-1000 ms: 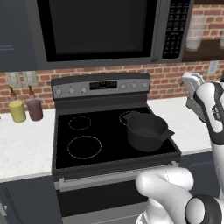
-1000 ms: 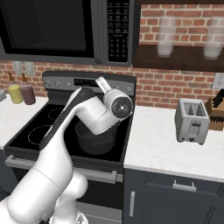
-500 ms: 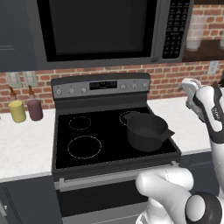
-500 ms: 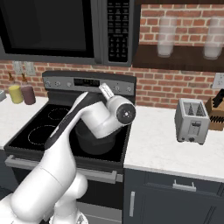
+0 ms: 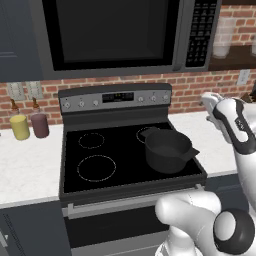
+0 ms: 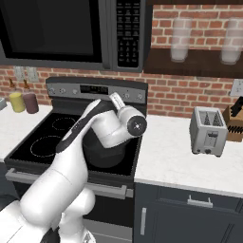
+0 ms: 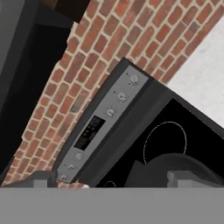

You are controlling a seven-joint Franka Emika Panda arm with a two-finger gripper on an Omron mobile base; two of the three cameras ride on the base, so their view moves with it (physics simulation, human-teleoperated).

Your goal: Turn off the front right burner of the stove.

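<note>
Arm swung rightward, pot (image 5: 167, 149) seemingly covering front right burner

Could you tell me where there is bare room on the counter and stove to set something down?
Free: white counter between stove and toaster; left counter in front of the two jars; the cooktop's left half. Crowded: the front right, under the black pot.

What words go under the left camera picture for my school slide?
A dark pot sits on the stove, with the robot arm raised at its right.
</note>
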